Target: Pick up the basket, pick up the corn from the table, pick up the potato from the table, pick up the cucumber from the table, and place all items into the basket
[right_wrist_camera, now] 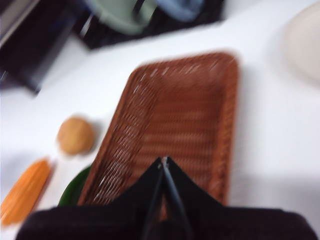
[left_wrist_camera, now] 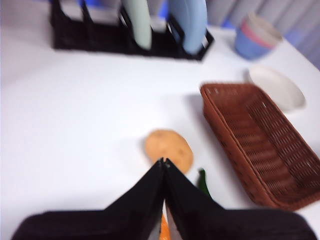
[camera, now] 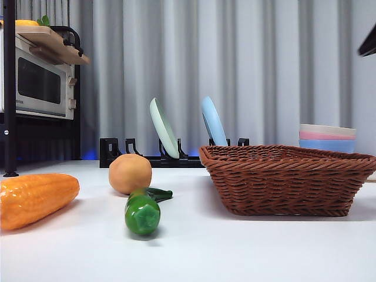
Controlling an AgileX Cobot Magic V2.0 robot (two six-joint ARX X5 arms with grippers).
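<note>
Three foods lie on the white table (camera: 247,252), and none of them is in the basket (camera: 286,179). The basket is brown and woven. It sits on the table with nothing seen inside it.

The corn (camera: 35,198) lies on its side at the left edge of the front view, apart from the other foods. The potato (camera: 130,173) is round and tan. It sits between the corn and the basket, a bit farther back. The cucumber (camera: 144,210) is dark green and shiny. It lies just in front of the potato with its blunt end toward the camera, and its thin stem end is close to the potato.

The left gripper (left_wrist_camera: 164,161) is up over the table, above the potato and the cucumber. Its two black jaws are pressed together with nothing between them. The right gripper (right_wrist_camera: 163,160) is up over the basket. Its jaws are pressed together too, and they hold nothing. Both wrist pictures are blurry.

Behind the foods stands a black rack (camera: 120,151) with a green plate (camera: 163,127) and a blue plate (camera: 213,121) standing in it. A stack of bowls (camera: 327,138) sits behind the basket. A white plate (left_wrist_camera: 278,87) lies on the table near the bowls. A microwave (camera: 38,79) stands on a shelf at the side.
</note>
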